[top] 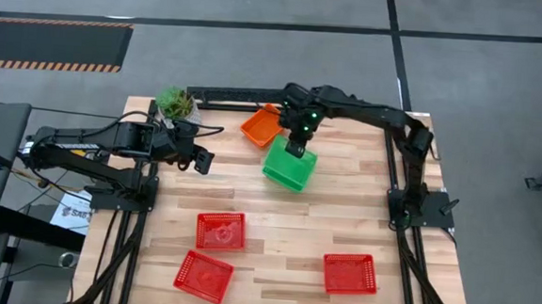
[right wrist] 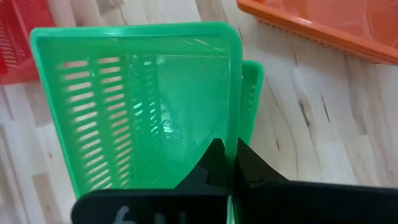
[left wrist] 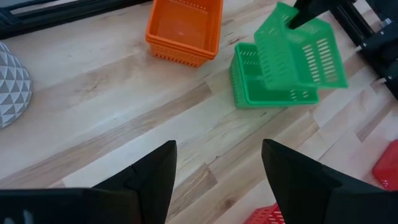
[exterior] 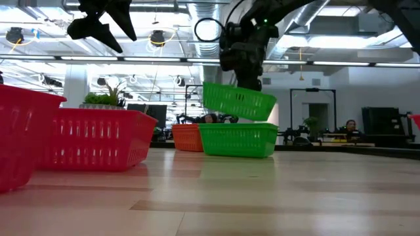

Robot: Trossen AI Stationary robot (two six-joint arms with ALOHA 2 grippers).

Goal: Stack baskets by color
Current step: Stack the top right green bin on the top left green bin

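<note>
The green pile is being built. The right gripper point(right wrist: 230, 163) has its fingers pinched tight on the rim of a green basket point(exterior: 239, 100), which it holds in the air, tilted, just above the green baskets on the bench point(exterior: 238, 139). In the left wrist view the lifted basket sits skewed over the lower one, overlapping it but pushed off to one side, so the two are not yet lined up. Whether the lower green thing is one basket or two nested together cannot be told from these views.

The orange baskets point(top: 261, 126) already sit nested near the far edge of the bench point(top: 342, 222), just beside the green ones, with a potted plant point(top: 174, 103) farther to the left at the far edge. Three red baskets lie apart on the near half: one toward the middle point(top: 221, 231), one nearer the front left point(top: 203, 275), and one at the front right point(top: 349, 274). None of them is stacked yet.

The left gripper point(left wrist: 217, 180) hangs over the bench on the left side, near the plant, its fingers partly open and holding nothing.

The next move seems to call for levelling the held basket, shifting it square over the one below so the rims match, then lowering it until it seats inside before the fingers let go. A drop from this tilt would likely leave it cocked on the rim. After that the red ones remain.
</note>
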